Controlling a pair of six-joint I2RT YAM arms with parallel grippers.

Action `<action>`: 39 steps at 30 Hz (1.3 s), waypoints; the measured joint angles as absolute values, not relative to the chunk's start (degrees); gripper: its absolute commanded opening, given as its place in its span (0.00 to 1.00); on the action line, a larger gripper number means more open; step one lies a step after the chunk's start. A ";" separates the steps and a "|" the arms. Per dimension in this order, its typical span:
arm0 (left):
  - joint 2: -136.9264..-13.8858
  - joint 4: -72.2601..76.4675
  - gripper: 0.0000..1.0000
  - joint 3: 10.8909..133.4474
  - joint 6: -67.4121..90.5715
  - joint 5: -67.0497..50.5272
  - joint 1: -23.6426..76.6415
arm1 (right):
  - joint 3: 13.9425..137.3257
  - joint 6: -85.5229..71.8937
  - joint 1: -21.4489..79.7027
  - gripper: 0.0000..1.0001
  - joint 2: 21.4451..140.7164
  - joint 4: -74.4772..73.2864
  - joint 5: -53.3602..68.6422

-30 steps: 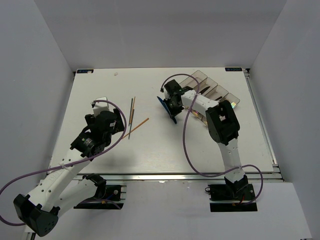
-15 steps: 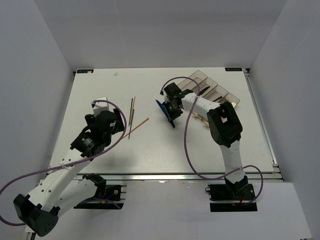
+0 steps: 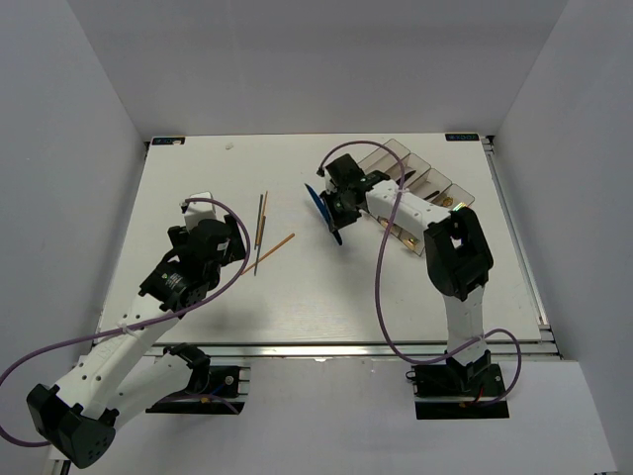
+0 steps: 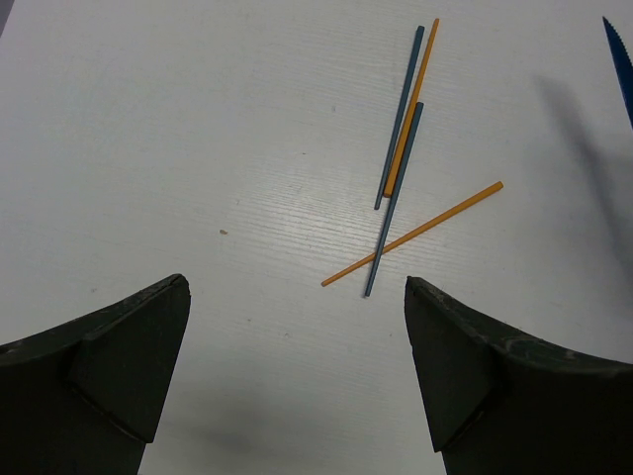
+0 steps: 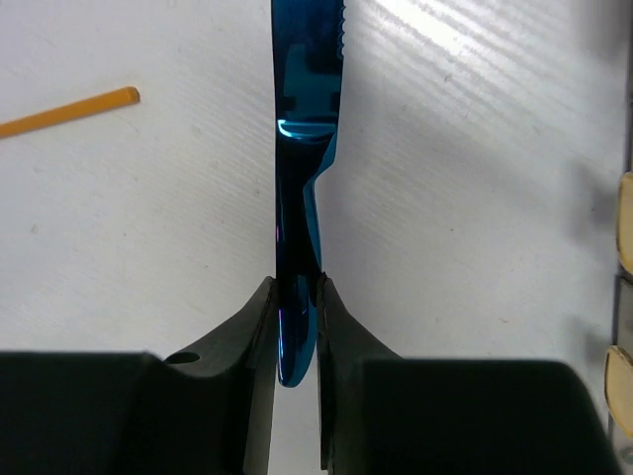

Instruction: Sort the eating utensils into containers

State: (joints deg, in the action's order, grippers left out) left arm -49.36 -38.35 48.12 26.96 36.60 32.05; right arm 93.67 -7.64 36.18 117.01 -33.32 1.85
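While our right gripper (image 5: pixel 295 297) clamps the blue knife (image 5: pixel 305 109) by its handle, we note the left gripper (image 4: pixel 295 295) spread wide beside the chopsticks (image 4: pixel 410 107).

The blue knife (image 5: pixel 307 69) is shiny metal, smooth like a mirror, with tiny teeth along one edge. The worktop (image 4: pixel 178 139) is white and dull, with fine lines like wood grain. The thin chopsticks (image 4: pixel 401 148), orange and grey, look dull and smooth. The left gripper (image 4: pixel 295 287) is dull black plastic. The containers (image 3: pixel 398 149) are clear, smoky plastic.
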 measured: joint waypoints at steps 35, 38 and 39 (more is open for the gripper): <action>-48.62 -38.35 0.98 48.10 26.96 36.60 32.05 | 76.38 -49.65 13.39 0.00 106.24 -7.84 -9.34; -48.62 -38.33 0.98 48.10 26.94 36.60 32.05 | 76.73 -51.33 13.56 0.00 106.37 -6.46 -9.30; -48.62 -38.35 0.98 48.10 26.94 36.60 32.05 | 76.73 -51.79 13.63 0.00 106.37 -6.11 -9.32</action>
